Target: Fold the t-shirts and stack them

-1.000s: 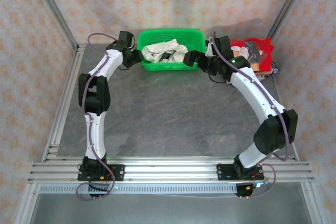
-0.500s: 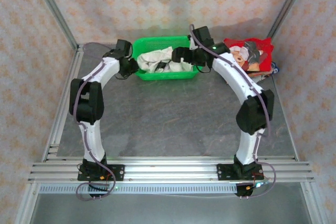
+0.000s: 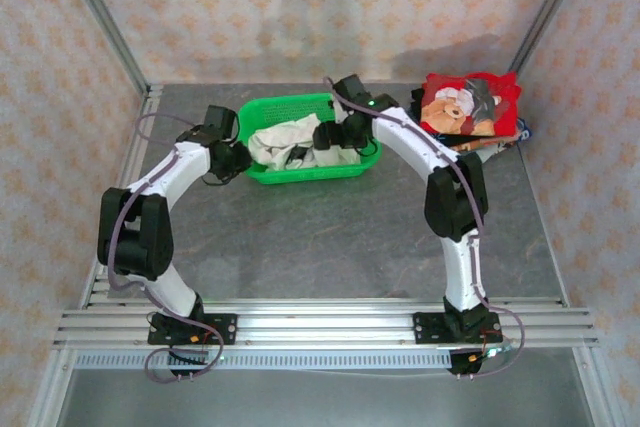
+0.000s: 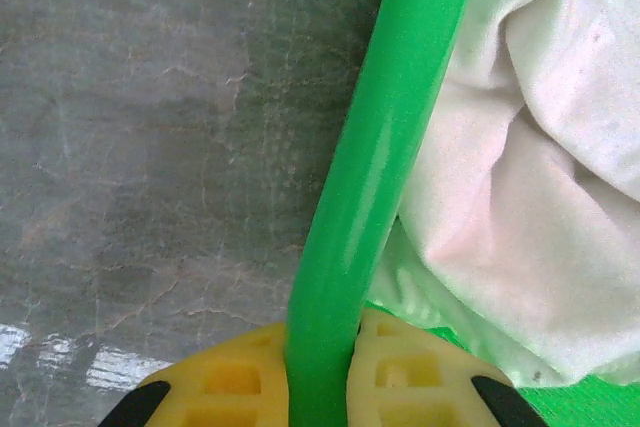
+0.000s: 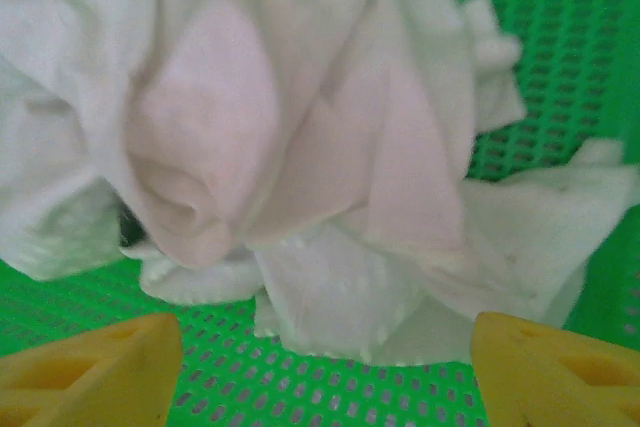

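Note:
The off-white t-shirt point(image 3: 279, 140) lies crumpled inside the green mesh basket point(image 3: 350, 169). My left gripper point(image 3: 238, 159) is shut on the basket's left rim point(image 4: 380, 167), with one yellow finger point(image 4: 225, 382) outside it and the other on the shirt's point(image 4: 530, 177) side. My right gripper point(image 3: 325, 136) is above the basket, open, just short of the shirt point(image 5: 300, 127). Its yellow fingertips point(image 5: 90, 377) stand wide apart, with the shirt in view between them. A stack of folded shirts, with the red teddy-bear shirt point(image 3: 468, 107) on top, sits at the back right.
The grey table point(image 3: 320, 237) lies bare in front of the basket. Aluminium rails point(image 3: 125, 187) run along its left side and near edge. The patterned back wall point(image 3: 300, 7) stands close behind the basket and the stack.
The basket has slid toward the near side and slightly left, with my left gripper staying on its rim. My right gripper has moved from the basket's right end to just above the shirt.

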### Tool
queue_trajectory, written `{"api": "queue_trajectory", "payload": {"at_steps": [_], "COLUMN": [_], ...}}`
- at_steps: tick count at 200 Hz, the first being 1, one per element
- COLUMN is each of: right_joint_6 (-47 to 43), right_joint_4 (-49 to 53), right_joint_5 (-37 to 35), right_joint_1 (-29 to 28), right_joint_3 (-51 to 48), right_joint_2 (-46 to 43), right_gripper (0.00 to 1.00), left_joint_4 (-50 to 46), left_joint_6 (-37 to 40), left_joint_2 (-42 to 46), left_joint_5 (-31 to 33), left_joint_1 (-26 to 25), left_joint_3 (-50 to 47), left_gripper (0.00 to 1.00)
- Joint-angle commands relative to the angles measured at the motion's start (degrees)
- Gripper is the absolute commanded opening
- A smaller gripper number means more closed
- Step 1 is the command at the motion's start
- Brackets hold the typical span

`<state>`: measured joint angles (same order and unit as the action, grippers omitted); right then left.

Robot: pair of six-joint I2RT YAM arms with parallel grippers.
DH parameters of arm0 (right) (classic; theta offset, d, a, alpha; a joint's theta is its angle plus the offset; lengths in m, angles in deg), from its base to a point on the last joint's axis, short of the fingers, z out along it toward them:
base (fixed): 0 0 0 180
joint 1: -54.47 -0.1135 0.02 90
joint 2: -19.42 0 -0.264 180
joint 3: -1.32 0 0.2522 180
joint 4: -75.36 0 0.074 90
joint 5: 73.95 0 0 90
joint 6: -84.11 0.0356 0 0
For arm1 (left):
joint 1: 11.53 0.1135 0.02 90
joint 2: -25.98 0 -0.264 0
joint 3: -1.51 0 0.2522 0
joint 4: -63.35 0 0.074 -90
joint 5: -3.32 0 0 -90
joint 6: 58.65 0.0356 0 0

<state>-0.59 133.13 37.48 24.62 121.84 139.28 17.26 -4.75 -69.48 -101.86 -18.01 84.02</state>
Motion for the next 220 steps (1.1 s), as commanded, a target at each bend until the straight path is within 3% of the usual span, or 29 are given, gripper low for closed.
{"api": "queue_trajectory", "payload": {"at_steps": [1, 25, 68, 97, 136, 149, 167, 183, 220], "right_joint_6": [-0.4, -0.7, -0.5, 0.0, 4.4, 6.6, 9.3, 12.0, 20.9], "right_joint_4": [-2.6, -3.2, -7.6, -8.5, -9.1, -11.9, -14.8, -15.6, -24.6], "right_joint_5": [0.5, -1.9, -15.5, -17.3, -14.8, -13.5, -9.9, -8.7, -1.5], "right_joint_1": [-0.4, -1.2, -1.3, -1.3, -1.3, -1.3, -1.3, -1.3, -1.3], "right_joint_3": [-3.6, -5.0, -3.1, 1.6, 6.6, 6.4, 7.9, 10.8, 14.4], "right_joint_2": [-0.2, 0.7, 2.6, 6.2, 11.4, 10.8, 9.1, 6.3, -4.3], "right_gripper": [0.72, 0.69, 0.60, 0.57, 0.48, 0.37, 0.13, 0.00, 0.00], "left_joint_4": [-1.7, -1.7, -1.0, -1.0, -0.7, -0.3, 1.3, 1.6, 3.5], "left_joint_6": [0.6, 0.7, 0.5, 0.6, 0.3, -0.3, -2.0, -3.0, -7.8], "left_joint_2": [1.6, 1.9, 2.5, 3.5, 5.1, 5.8, 6.7, 7.7, 10.4], "left_joint_5": [-0.4, -0.7, -2.2, -2.3, -2.8, -3.2, -5.0, -5.3, -5.6], "left_joint_1": [0.5, 0.9, 1.1, 1.3, 1.8, 2.4, 3.8, 5.2, 9.9], "left_joint_3": [-2.0, -2.9, -4.4, -5.5, -7.1, -8.1, -9.6, -10.1, -11.9], "left_gripper": [0.00, 0.00, 0.00, 0.00, 0.00, 0.00, 0.00, 0.00, 0.00]}}
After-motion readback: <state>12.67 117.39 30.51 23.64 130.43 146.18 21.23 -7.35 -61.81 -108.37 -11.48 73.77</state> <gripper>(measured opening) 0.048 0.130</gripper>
